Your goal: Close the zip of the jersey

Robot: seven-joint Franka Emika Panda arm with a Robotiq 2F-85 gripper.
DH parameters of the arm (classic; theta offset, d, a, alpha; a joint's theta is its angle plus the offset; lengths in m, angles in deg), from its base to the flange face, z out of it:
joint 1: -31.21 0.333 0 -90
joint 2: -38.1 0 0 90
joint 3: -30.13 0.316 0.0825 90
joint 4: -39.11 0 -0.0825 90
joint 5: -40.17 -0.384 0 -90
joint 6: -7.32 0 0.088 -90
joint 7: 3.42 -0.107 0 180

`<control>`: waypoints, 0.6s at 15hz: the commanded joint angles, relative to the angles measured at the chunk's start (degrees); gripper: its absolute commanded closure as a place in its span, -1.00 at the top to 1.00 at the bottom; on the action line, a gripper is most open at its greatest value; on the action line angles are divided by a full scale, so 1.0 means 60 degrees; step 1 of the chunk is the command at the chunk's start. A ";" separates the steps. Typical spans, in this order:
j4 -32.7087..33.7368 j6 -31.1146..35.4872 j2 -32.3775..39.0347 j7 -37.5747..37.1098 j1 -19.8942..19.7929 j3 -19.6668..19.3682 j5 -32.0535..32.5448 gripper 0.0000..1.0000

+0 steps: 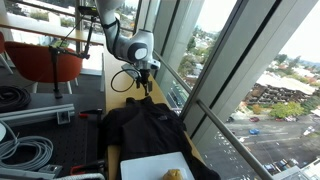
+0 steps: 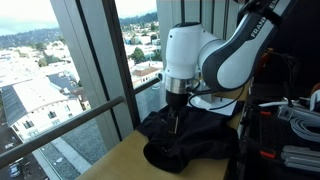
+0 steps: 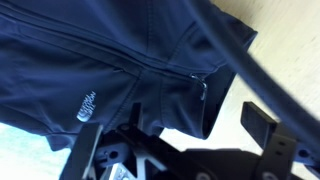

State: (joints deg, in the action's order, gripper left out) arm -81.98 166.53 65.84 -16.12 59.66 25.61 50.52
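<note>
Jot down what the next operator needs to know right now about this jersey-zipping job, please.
End effector: open, holding nothing, close over the jersey.
Jersey: rumpled, next to a white tray.
Zip: the pull lies just ahead of the end effector, not gripped.
Done: the approach only.
Left: grip the pull and draw the zip closed. How far it is already closed cannot be told.

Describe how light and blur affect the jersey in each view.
In both exterior views bright windows backlight the scene, so the jersey is a dark, featureless mass; the wrist view is evenly lit but soft, the zip faint.
</note>
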 commanded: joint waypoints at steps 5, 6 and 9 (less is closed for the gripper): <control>-0.4304 0.0104 -0.4026 0.1135 -0.2447 0.1072 -0.1065 1.00; -0.4634 -0.0098 -0.4496 0.1653 -0.2825 0.1251 -0.1602 1.00; -0.5429 -0.0492 -0.5632 0.3457 -0.3545 0.1236 -0.3246 1.00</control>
State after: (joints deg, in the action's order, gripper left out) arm -108.90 166.22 40.63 -4.29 42.51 31.89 38.81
